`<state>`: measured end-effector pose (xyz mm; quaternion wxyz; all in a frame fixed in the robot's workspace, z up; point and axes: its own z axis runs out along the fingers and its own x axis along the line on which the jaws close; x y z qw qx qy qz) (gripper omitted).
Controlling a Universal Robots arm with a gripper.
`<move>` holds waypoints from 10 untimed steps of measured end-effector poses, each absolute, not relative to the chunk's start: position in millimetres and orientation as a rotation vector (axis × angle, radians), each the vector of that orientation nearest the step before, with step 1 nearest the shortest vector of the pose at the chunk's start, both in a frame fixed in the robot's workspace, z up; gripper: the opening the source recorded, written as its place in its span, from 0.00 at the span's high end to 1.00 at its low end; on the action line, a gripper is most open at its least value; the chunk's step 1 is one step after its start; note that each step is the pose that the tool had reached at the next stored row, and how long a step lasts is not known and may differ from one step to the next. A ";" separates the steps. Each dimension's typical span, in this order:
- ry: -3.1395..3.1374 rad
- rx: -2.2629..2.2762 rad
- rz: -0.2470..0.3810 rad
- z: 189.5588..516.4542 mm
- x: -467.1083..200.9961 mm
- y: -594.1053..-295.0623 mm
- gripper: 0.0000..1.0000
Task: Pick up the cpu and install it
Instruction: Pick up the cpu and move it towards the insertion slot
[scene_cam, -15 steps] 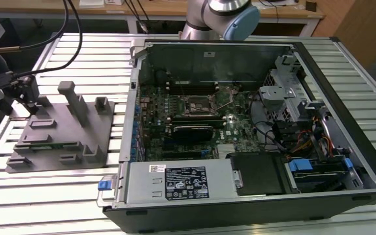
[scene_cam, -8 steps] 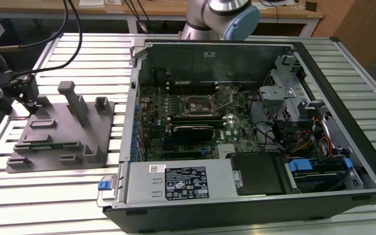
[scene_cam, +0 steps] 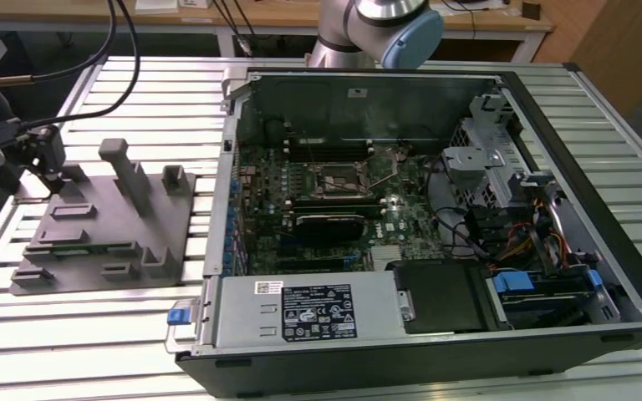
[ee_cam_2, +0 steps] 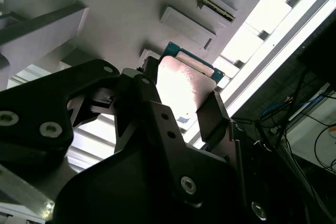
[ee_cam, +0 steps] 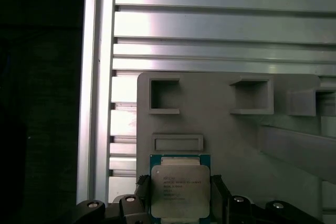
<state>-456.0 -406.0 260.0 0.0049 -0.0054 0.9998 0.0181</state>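
The cpu (ee_cam: 180, 190), a small square chip with a silvery top and a green rim, sits between my gripper's (ee_cam: 180, 203) two dark fingers (ee_cam: 143, 192), which press on its opposite edges. The second wrist view shows the same cpu (ee_cam_2: 181, 85) clamped from both sides, just over the grey plastic tray (ee_cam_2: 131, 14). In the exterior view my gripper (scene_cam: 44, 163) hangs over the far corner of the tray (scene_cam: 98, 242) at the exterior view's left. The dark socket (scene_cam: 338, 177) with its thin lever lies on the motherboard inside the open computer case (scene_cam: 588, 225), well away from the gripper.
The tray carries upright posts (scene_cam: 129, 171) and shallow pockets (ee_cam: 164, 96). It rests on a slatted metal table (scene_cam: 143, 92). Cables (scene_cam: 87, 50) run to the arm at the exterior view's left. The case's wall (scene_cam: 227, 167) stands between tray and motherboard.
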 end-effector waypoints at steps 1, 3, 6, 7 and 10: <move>3.131 -0.017 0.056 260.2 -456.0 -406.0 0.46; 3.131 -0.017 0.057 260.6 -456.0 -405.9 0.46; 3.131 -0.017 0.056 261.2 -456.0 -405.9 0.46; 3.131 -0.017 0.057 261.4 -456.0 -405.9 0.46; 3.131 -0.017 0.056 262.1 -456.0 -405.9 0.46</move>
